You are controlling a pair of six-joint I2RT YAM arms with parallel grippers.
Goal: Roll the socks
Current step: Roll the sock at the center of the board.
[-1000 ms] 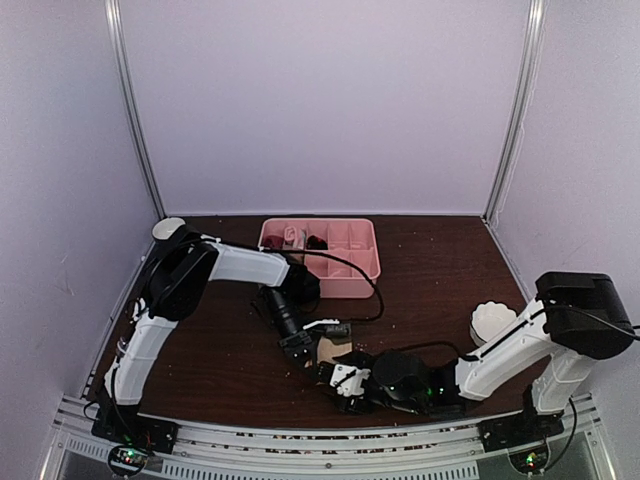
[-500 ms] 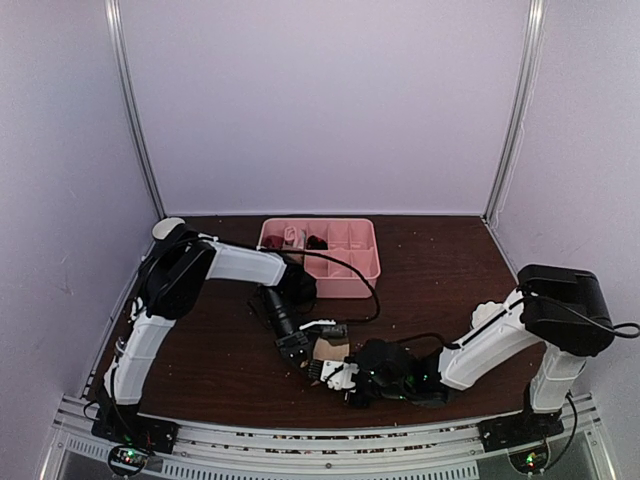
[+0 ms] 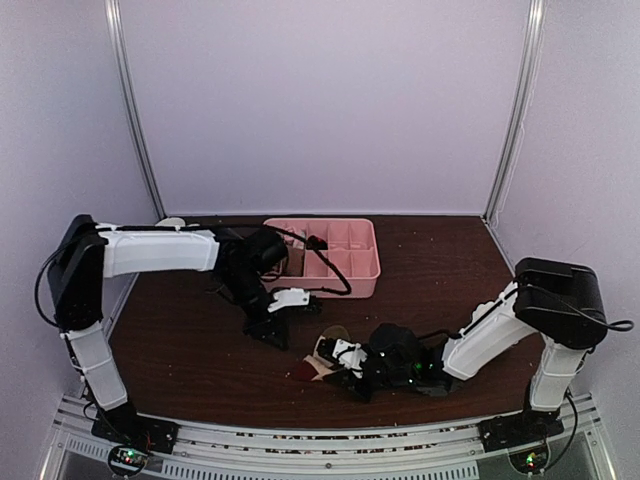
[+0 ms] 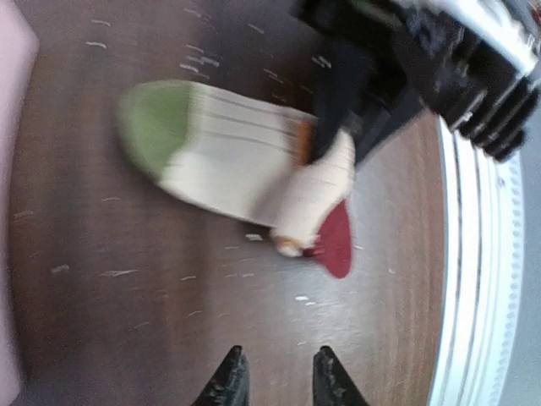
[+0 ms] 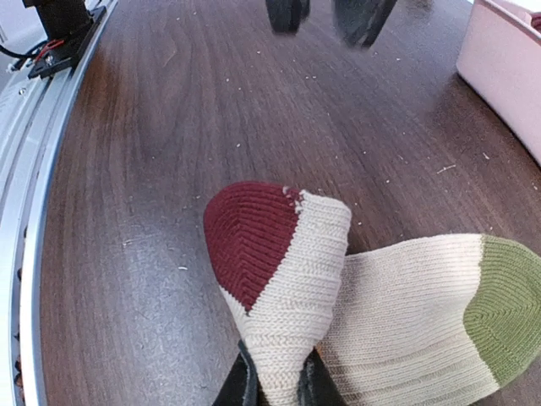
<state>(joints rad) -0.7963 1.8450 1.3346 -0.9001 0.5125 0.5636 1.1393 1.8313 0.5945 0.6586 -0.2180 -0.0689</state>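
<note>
A beige sock (image 5: 406,313) with an olive end (image 5: 503,309) and a maroon end (image 5: 249,237) lies on the dark wooden table (image 3: 190,350) near its front edge. My right gripper (image 5: 277,382) is shut on a fold of the sock, so the maroon end stands up and doubles over the flat part. From above, the sock (image 3: 322,362) sits just left of the right gripper (image 3: 338,358). My left gripper (image 4: 277,372) is open and empty. It hovers clear of the sock (image 4: 237,161), up and to the left of it (image 3: 272,328).
A pink divided tray (image 3: 350,268) stands at the back middle of the table, and its corner (image 5: 503,68) shows in the right wrist view. The metal rail (image 4: 473,279) of the table's front edge runs close to the sock.
The left gripper has let go of the sock, opened and drawn back a little up and to the left. The right gripper has shut on the sock and lifted its maroon end.
</note>
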